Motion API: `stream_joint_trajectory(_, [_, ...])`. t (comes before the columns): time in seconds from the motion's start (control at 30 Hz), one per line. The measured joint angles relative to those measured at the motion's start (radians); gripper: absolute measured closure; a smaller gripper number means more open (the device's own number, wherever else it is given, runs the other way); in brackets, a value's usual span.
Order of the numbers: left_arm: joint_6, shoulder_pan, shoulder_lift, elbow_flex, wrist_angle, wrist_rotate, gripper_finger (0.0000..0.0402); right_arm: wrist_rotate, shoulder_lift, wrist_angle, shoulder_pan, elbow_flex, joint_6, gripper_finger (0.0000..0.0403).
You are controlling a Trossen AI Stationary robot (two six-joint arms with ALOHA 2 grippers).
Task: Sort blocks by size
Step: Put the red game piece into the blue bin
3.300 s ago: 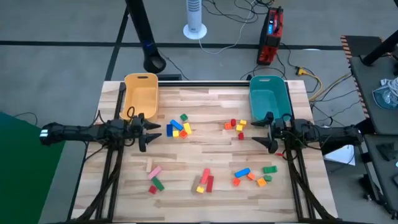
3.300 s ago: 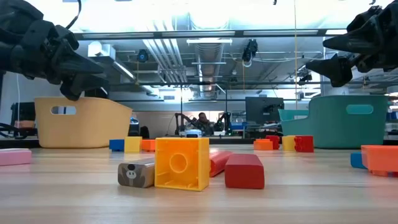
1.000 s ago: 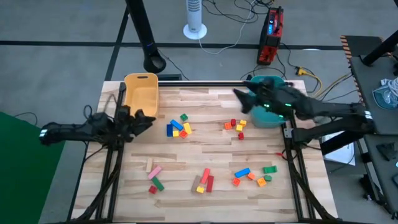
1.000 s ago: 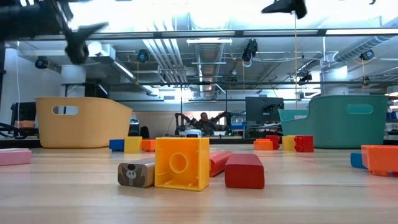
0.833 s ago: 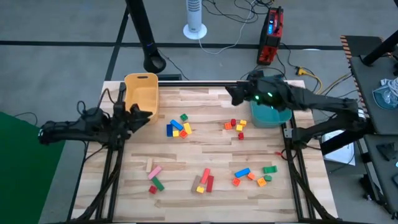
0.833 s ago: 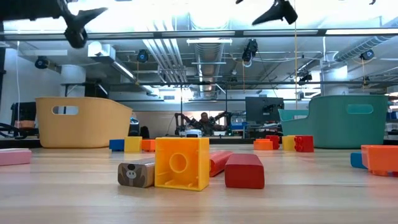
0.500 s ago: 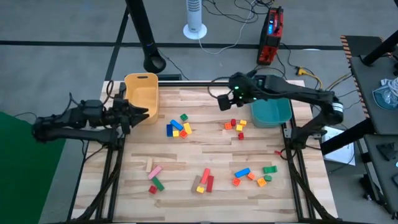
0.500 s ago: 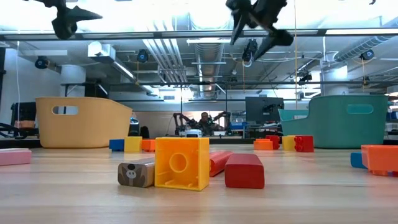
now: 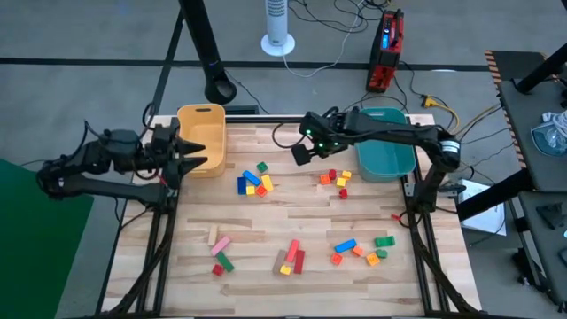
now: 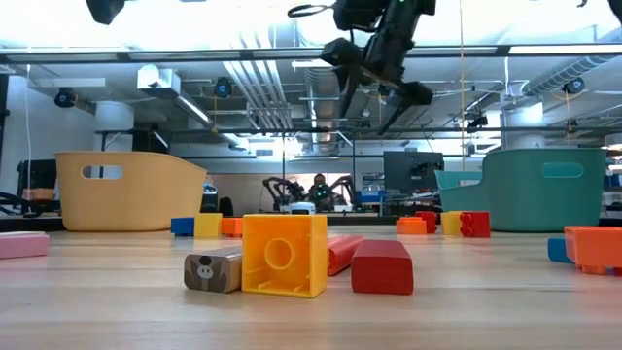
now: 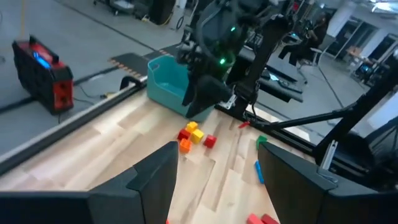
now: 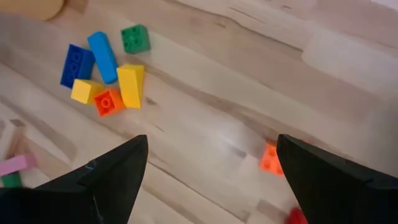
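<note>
From above: the right gripper (image 9: 299, 152) hangs over the table's far middle, fingers spread with nothing between them, at about ten o'clock from the red-orange-yellow cluster (image 9: 335, 179). The left gripper (image 9: 197, 152) sits at the table's left edge, tips apart and empty, right in front of the yellow bin (image 9: 200, 133). The teal bin (image 9: 384, 146) stands at the far right. The blocks lie scattered: a blue-yellow-green cluster (image 9: 252, 180) left of centre, pink and green pieces (image 9: 220, 252) at seven o'clock, a red and yellow group (image 9: 291, 256) at six, a blue-orange-green group (image 9: 360, 249) at five.

Down at table height: a big yellow block (image 10: 284, 255) up front, a red block (image 10: 382, 267) just beside it, and the right gripper (image 10: 374, 68) high overhead, fingers parted.

Left wrist camera: its own fingers (image 11: 152, 180) stand wide apart, nothing held, the other arm hovering above the red-orange-yellow cluster (image 11: 194, 135) near the teal bin (image 11: 168, 83).

Right wrist camera: fingers (image 12: 102, 177) splayed wide over bare wood, the blue-yellow-green cluster (image 12: 106, 68) beyond them, an orange block (image 12: 270, 158) close to one finger.
</note>
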Motion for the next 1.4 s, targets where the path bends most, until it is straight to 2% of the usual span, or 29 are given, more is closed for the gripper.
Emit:
stream_joint_trajectory(0.2, [-0.007,0.000,0.032,0.025,0.032,-0.001,0.0192,0.004,0.095,0.005,-0.003,0.051,-0.024,0.0055])
stream_joint_trajectory(0.4, [-0.071,0.000,0.072,0.023,0.074,0.004,0.0192,0.005,0.194,-0.004,-0.005,0.134,-0.235,0.0055])
stream_joint_trajectory(0.47, [-0.082,0.001,0.086,0.023,0.074,-0.003,0.0192,0.008,0.224,-0.020,-0.008,0.163,-0.234,0.0055])
stream_joint_trajectory(0.57, [-0.127,0.002,0.109,0.023,0.068,-0.017,0.0192,0.002,0.273,-0.119,-0.024,0.207,-0.138,0.0055])
stream_joint_trajectory(0.73, [-0.258,-0.001,0.154,0.022,0.080,-0.016,0.0192,0.006,0.349,-0.329,-0.043,0.253,-0.171,0.0055])
stream_joint_trajectory(0.87, [-0.341,-0.002,0.195,0.025,0.089,0.067,0.0192,0.005,0.368,-0.388,-0.043,0.238,-0.221,0.0055])
stream_joint_trajectory(1.07, [-0.413,-0.001,0.237,0.028,0.135,0.115,0.0192,0.005,0.340,-0.394,-0.047,0.175,-0.217,0.0066])
stream_joint_trajectory(1.2, [-0.387,0.000,0.235,0.028,0.134,0.121,0.0192,0.028,0.324,-0.390,-0.053,0.160,-0.206,0.0082])
stream_joint_trajectory(1.4, [-0.387,0.015,0.221,0.028,0.109,0.057,0.0192,0.039,0.316,-0.405,-0.055,0.139,-0.193,0.0111])
